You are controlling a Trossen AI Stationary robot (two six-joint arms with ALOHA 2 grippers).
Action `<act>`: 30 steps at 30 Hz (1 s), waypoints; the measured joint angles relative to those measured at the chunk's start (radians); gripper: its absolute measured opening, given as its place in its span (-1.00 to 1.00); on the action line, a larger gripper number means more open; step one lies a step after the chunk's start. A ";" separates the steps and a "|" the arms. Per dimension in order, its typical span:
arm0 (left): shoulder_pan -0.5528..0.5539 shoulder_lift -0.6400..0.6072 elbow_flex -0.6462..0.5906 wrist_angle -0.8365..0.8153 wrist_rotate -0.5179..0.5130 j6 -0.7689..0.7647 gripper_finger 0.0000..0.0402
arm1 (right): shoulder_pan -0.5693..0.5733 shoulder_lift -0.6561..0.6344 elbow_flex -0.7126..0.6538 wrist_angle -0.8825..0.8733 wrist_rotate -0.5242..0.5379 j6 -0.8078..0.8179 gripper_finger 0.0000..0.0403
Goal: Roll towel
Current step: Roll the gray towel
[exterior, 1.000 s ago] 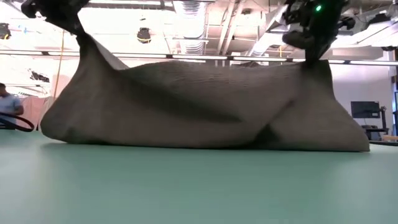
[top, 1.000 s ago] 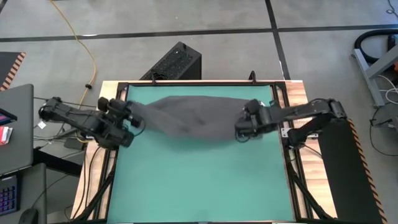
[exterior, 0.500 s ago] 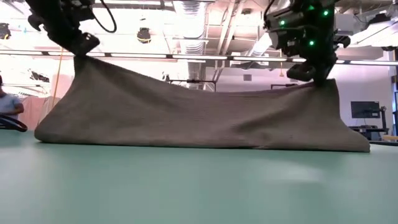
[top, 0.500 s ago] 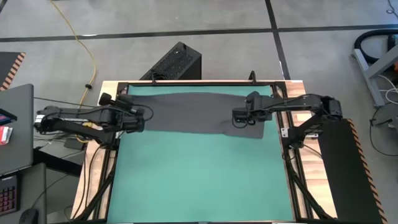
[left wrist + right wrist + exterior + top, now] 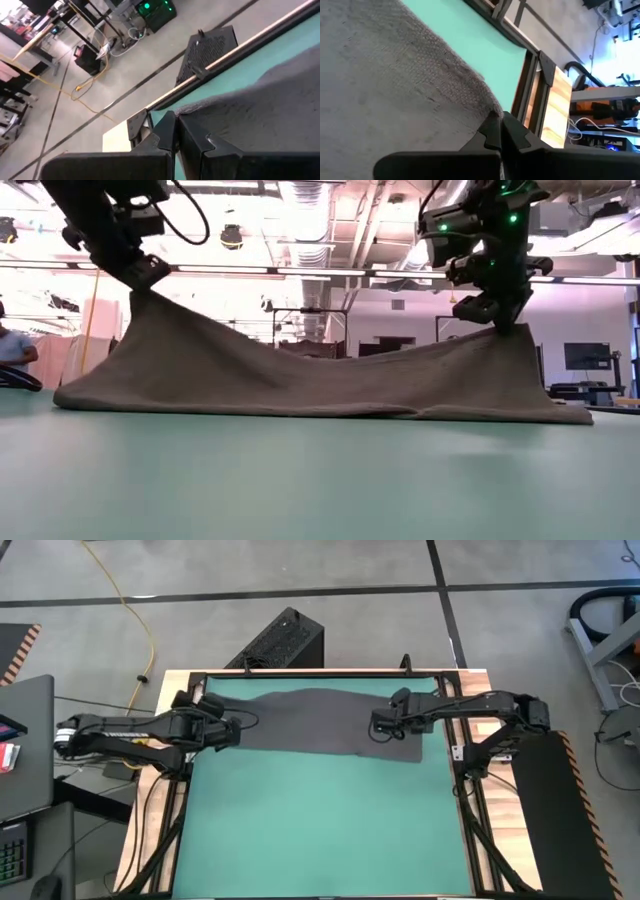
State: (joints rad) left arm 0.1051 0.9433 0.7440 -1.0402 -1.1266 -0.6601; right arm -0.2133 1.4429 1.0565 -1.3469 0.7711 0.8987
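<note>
The dark grey towel (image 5: 310, 720) hangs spread across the far part of the green table, its lower edge flat on the surface (image 5: 300, 395). My left gripper (image 5: 236, 728) is shut on its left end. My right gripper (image 5: 377, 728) is shut on it near its right end. In the low view the cloth rises to a peak at each gripper and sags between them. The towel's white tag does not show. My left gripper pinches the towel's left end at its edge (image 5: 192, 109) between its two fingers, slanting down from the table's left. That end is lifted to a peak (image 5: 140, 292); the cloth slopes down from it onto the table. My right gripper pinches an edge of the towel (image 5: 487, 107) near its right end, slanting down from the table's right. The cloth stands up in a low peak under the fingers (image 5: 505, 332). The stretch beyond it (image 5: 560, 405) lies on the table.
A black box (image 5: 280, 640) stands on the floor past the far edge, behind the table's black frame rail (image 5: 320, 673). Bare green table (image 5: 320, 830) fills the near half. A person (image 5: 12, 345) sits far off at the low view's left.
Both grippers have sunk toward the table, the right one also going toward the far edge, and both stay shut. The towel, which hung bunched and bulging between them, has been lowered and drawn straighter; its upper part stays raised, sagging in the middle.
</note>
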 joint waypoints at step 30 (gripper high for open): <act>0.108 0.000 -0.081 0.219 0.243 0.334 -0.58 | -0.066 0.005 0.001 0.069 -0.059 -0.065 -0.25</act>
State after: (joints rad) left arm 0.2134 0.9428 0.6632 -0.8209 -0.8833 -0.3262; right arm -0.2797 1.4479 1.0573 -1.2779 0.7118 0.8332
